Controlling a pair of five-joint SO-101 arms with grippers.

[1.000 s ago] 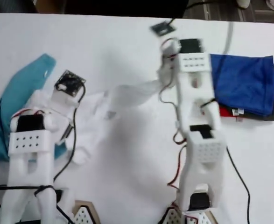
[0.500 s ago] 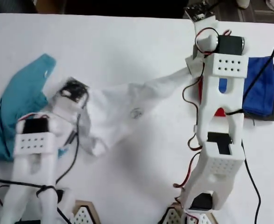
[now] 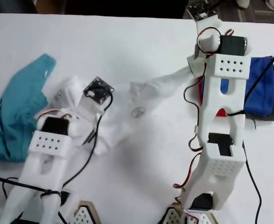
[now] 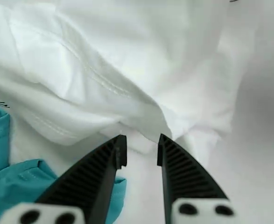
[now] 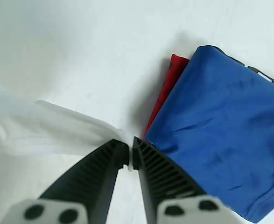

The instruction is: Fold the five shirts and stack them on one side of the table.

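My right gripper (image 5: 130, 156) is pinched on one end of the white shirt (image 5: 57, 133), with the folded blue shirt (image 5: 221, 130) just beside it. My left gripper (image 4: 139, 149) hangs with its jaws parted, the white shirt's hem at its tips and the teal shirt (image 4: 15, 186) alongside.

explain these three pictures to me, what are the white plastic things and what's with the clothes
The white plastic things are two small robot arms, the left arm and the right arm, standing side by side at a white table. One picture looks down from a fixed camera above. The other two come from a camera on each arm's wrist, so you see its black ridged gripper up close. On the table lie a crumpled white cloth shirt, a crumpled teal shirt and a folded blue shirt lying on a red one. The right gripper is pinched shut on the white shirt's edge, beside that stack. The left gripper hangs open over the white shirt near the teal one.
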